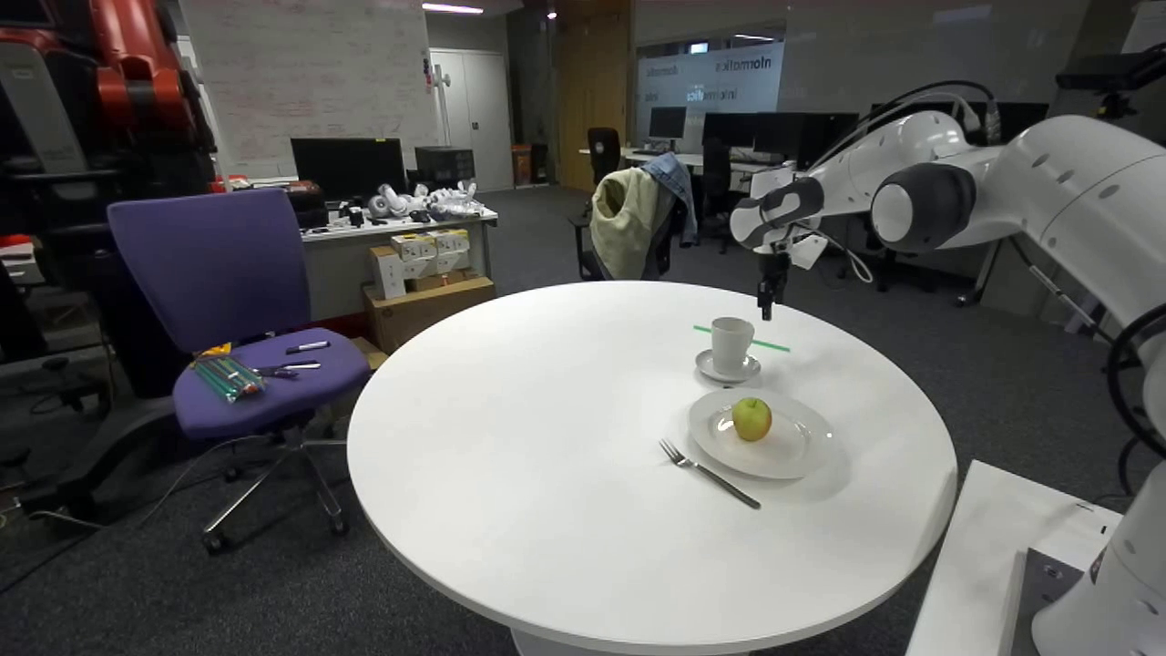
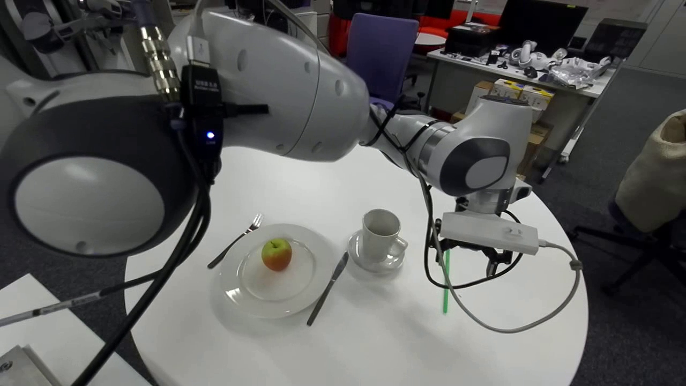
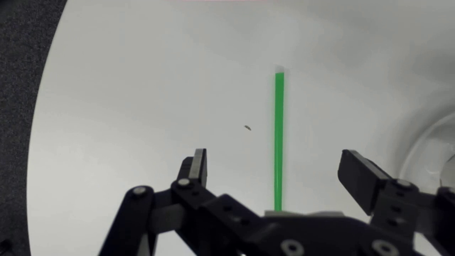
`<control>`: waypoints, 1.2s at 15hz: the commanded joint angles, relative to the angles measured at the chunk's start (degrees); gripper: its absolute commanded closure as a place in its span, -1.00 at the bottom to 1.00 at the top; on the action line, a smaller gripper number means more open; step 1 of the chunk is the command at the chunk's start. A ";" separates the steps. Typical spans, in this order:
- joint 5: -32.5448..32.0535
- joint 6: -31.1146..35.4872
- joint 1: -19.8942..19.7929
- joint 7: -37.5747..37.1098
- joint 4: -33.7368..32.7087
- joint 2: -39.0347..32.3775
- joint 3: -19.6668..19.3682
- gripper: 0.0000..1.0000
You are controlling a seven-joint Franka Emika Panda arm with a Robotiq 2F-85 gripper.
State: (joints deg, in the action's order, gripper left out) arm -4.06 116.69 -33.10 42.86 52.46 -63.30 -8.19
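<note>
The gripper [image 3: 275, 153] hangs over the round white table [image 1: 510, 437] with its fingers [image 3: 199, 167] spread wide apart, and it has hold of nothing. Beneath the gap, a thin green stick [image 3: 279, 135] lies on the table, running up and down the wrist view roughly midway between the two fingers; neither appears to touch it, and its lower end in that view passes out of sight behind the gripper's body. A small dark speck [image 3: 247, 128] sits just beside the stick. At the right of the wrist view the rim of a saucer [image 3: 423, 156] shows near one finger, so that this finger comes between stick and saucer there. In an exterior view a white cup [image 1: 731, 344], upright on the saucer and close to the stick, hides the stick's middle from sight. In an exterior view a grey cable [image 2: 506, 332] loops down below the arm [image 2: 289, 91] and crosses in front of the stick. Across the cup from the stick, a plate [image 1: 803, 448] bears an apple [image 1: 752, 419], with a fork [image 1: 710, 475] lying on one side and a knife [image 2: 328, 289] on the other, between plate and saucer. A purple chair [image 1: 209, 273] stands well apart from the gripper, beyond the table.
</note>
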 commanded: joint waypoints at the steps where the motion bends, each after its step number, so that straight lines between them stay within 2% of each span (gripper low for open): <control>1: 1.03 -5.19 -1.60 3.22 -6.28 -2.99 2.10 -1.00; 8: 1.45 -10.14 -2.66 3.64 -12.19 -7.24 2.85 -1.00; 10: 0.50 -7.16 -1.52 1.83 -7.84 -5.72 1.87 -1.00; 18: 0.48 -7.13 -1.36 1.82 -7.92 -6.41 1.86 -1.00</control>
State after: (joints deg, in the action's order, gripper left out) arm -3.58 109.56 -34.46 44.68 44.54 -69.71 -6.34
